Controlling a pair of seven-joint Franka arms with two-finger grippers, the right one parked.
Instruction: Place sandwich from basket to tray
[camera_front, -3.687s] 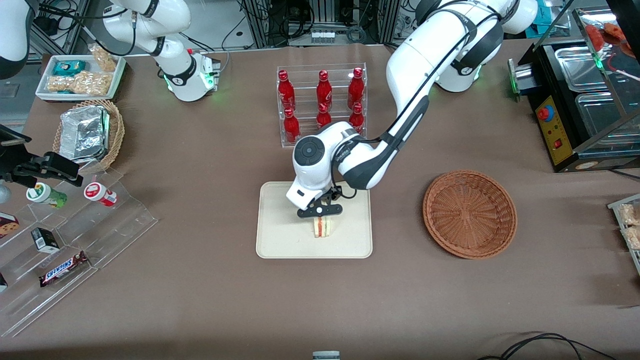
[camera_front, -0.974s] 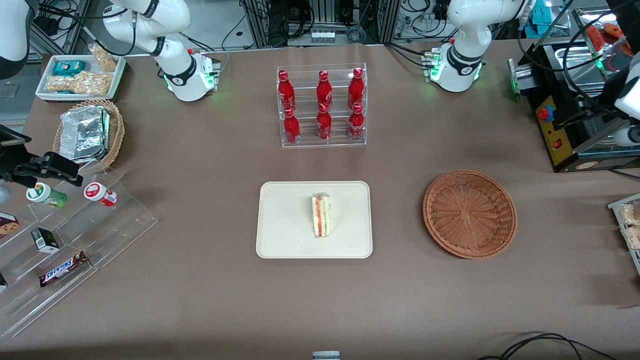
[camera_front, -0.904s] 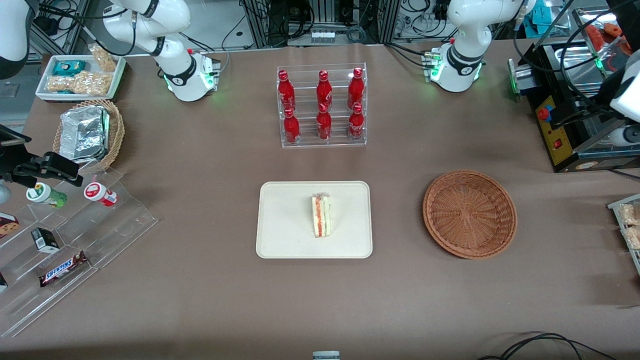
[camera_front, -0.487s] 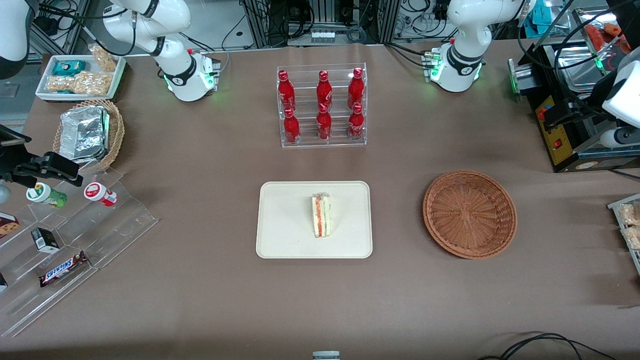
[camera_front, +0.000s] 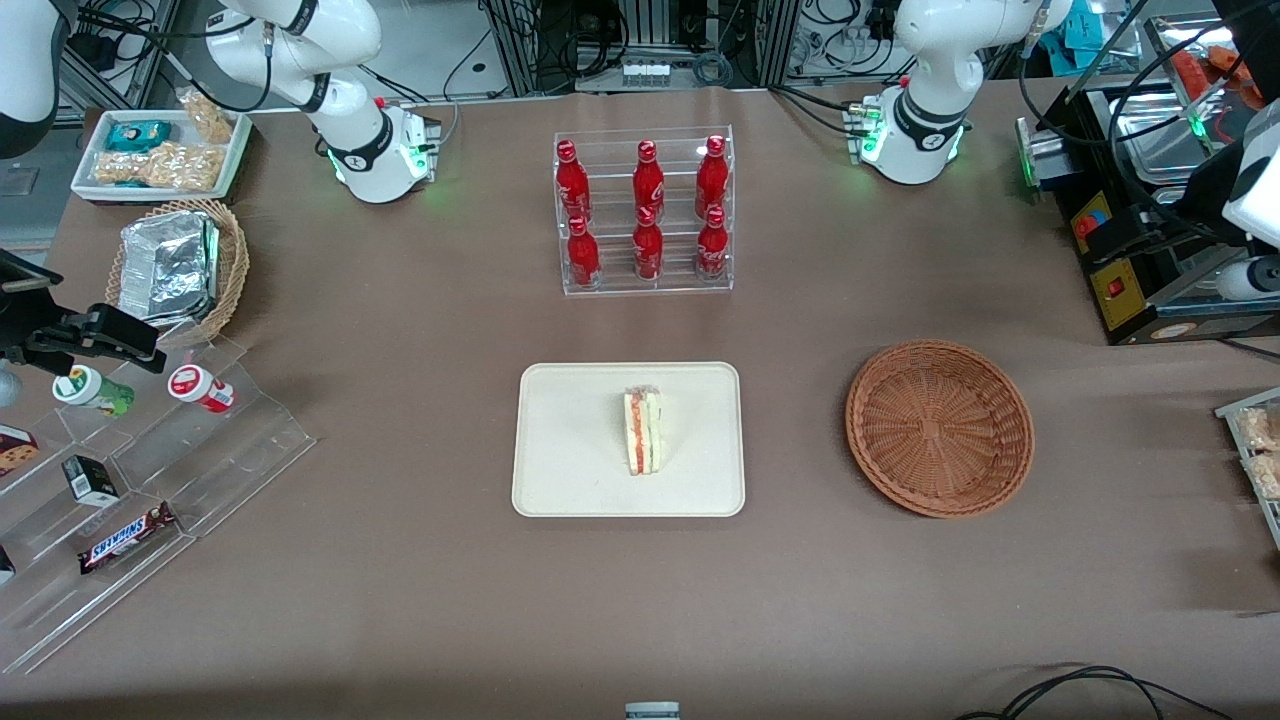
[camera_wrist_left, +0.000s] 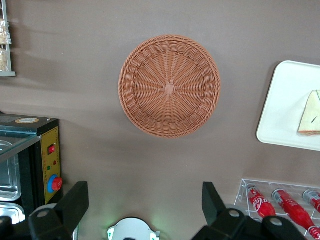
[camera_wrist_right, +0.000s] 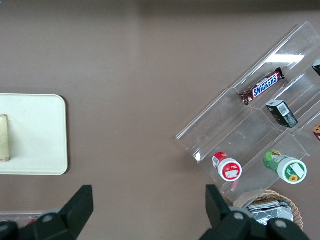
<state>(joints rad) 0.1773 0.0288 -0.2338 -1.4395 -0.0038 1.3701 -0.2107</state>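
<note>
Resting on tray (camera_front: 560, 470), sandwich (camera_front: 645, 432) is judged light, soft, slippery-wrapped; best gripped across bread faces. Pincer (camera_wrist_left: 145, 212) is spread wide, high above basket (camera_wrist_left: 169, 85).

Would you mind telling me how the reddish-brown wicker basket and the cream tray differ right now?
The basket is round, woven and reddish-brown; the tray is rectangular, smooth and cream. The basket holds nothing, while the tray carries the sandwich. Both are shallow and rest flat on the brown table. The gripper hangs open high above the table, off the basket's rim.
</note>
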